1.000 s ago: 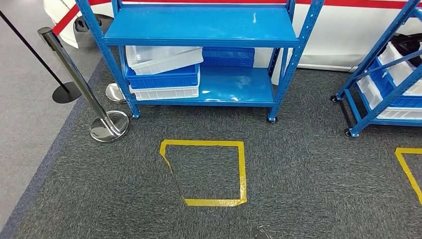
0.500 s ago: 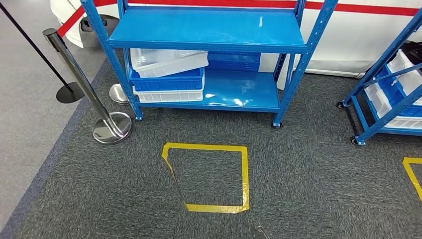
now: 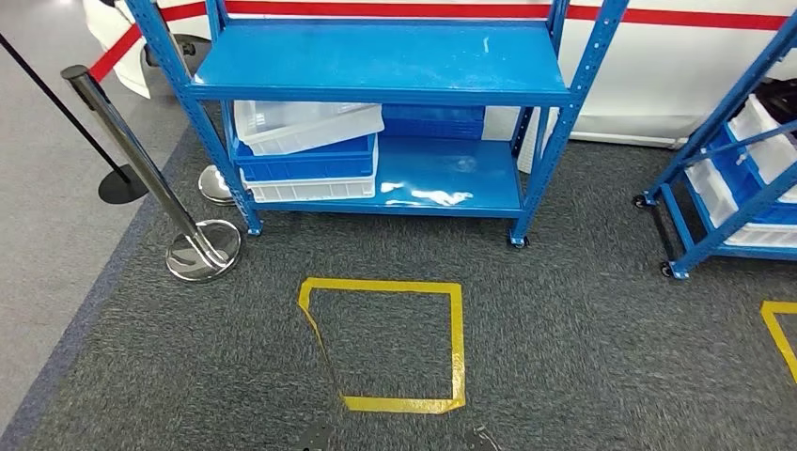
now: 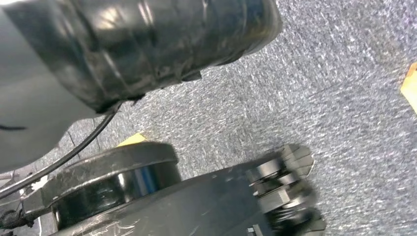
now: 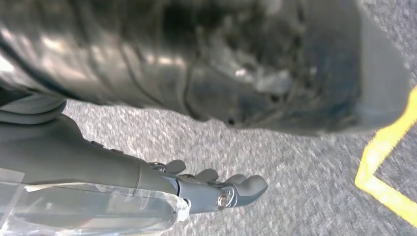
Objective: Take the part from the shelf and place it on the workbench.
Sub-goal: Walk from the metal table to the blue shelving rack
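The blue metal shelf [image 3: 381,61] stands ahead of me on small wheels. On the left of its lower level a clear white bin [image 3: 305,124] lies tilted on a blue bin [image 3: 305,158], which sits on another white bin [image 3: 310,189]. Behind them is a second blue bin [image 3: 432,120]. My right hand [image 5: 216,191] hangs over the carpet, fingers loosely stretched out and holding nothing. My left hand [image 4: 282,189] also hangs over the carpet, blurred, with nothing in it.
A yellow tape square [image 3: 390,343] marks the grey carpet just in front of me. A chrome stanchion [image 3: 202,252] with a red belt stands to the left. A second blue rack [image 3: 728,188] with bins stands to the right, and more yellow tape [image 3: 778,329] lies at the right edge.
The whole picture has shifted a little as my camera moved. The shelf, bins and stanchion keep their places relative to each other.
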